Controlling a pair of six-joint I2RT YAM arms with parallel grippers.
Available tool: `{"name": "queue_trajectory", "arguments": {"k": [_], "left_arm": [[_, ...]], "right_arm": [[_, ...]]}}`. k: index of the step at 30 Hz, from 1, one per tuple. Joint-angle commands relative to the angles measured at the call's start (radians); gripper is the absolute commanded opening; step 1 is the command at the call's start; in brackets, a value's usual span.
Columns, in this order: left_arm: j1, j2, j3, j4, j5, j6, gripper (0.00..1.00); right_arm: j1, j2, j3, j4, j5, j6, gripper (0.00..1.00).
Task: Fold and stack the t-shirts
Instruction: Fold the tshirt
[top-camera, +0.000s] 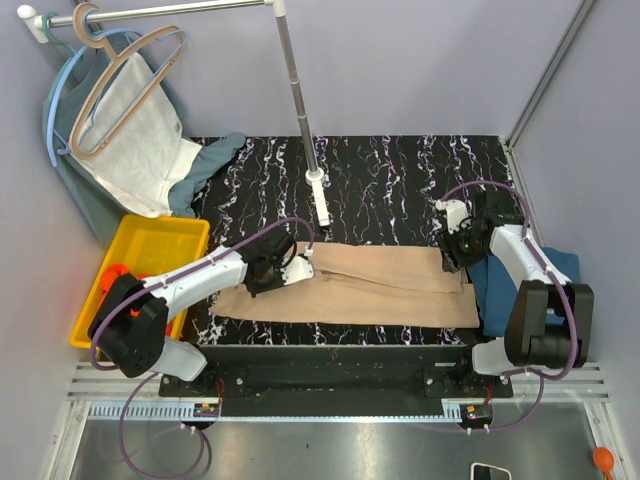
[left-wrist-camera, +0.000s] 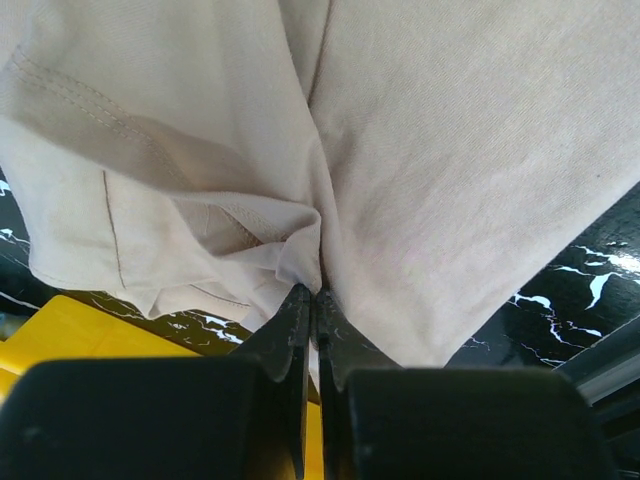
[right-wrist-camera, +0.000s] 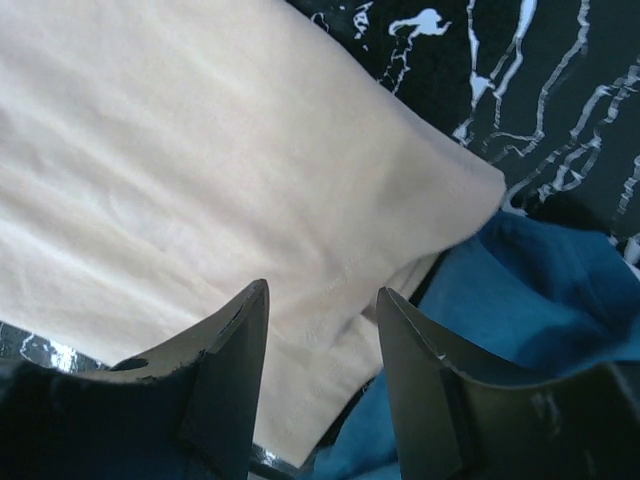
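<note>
A beige-tan short-sleeved cotton t-shirt (top-camera: 380, 285) lies folded into a long flat band across the lower middle of the top view. It lies on the near part of the black tabletop with white marble veins (top-camera: 400, 180).

The left gripper (top-camera: 300, 266) sits at the band's left end. In the left wrist view its two black fingers are pressed together at the lower centre of the frame, pinching a bunched fold of the beige fabric that shows a stitched hem.

The right gripper (top-camera: 447, 260) is at the band's right end. In the right wrist view its fingers stand apart with nothing between them, over the shirt's smooth right corner. I cannot tell whether the tips touch the cloth.

A dark teal-blue cotton t-shirt (top-camera: 555, 265) lies folded at the right edge of the table, touching the beige shirt's corner and running under it in the lower right of the right wrist view.

At the left of the top view, a yellow plastic bin (top-camera: 150, 240) stands beside the table. A bright orange-red item (top-camera: 115, 271) shows at its left side, mostly hidden by the left arm. A white towel-like cloth (top-camera: 140, 150) hangs from a hanger in the upper left.
</note>
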Motion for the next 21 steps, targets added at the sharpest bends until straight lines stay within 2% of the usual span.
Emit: {"name": "queue_trajectory", "arguments": {"k": [1,5,14,18,21], "left_arm": [[-0.009,-0.019,-0.006,-0.031,-0.058,0.006,0.04],[-0.009,-0.031,-0.006,-0.046,-0.087,0.013,0.05],[-0.020,-0.083,0.000,-0.095,-0.097,-0.011,0.10],[-0.032,-0.123,0.022,-0.147,-0.026,-0.007,0.13],[-0.038,-0.169,0.022,-0.187,0.081,0.031,0.14]], "right_arm": [[-0.004,0.081,0.039,0.075,-0.046,0.021,0.56],[-0.004,0.173,0.074,0.107,-0.056,0.024,0.54],[-0.004,0.236,0.113,0.135,-0.051,0.019,0.54],[-0.004,0.229,0.103,0.138,-0.037,0.010,0.54],[-0.004,0.219,0.096,0.140,-0.030,0.010,0.53]]}}
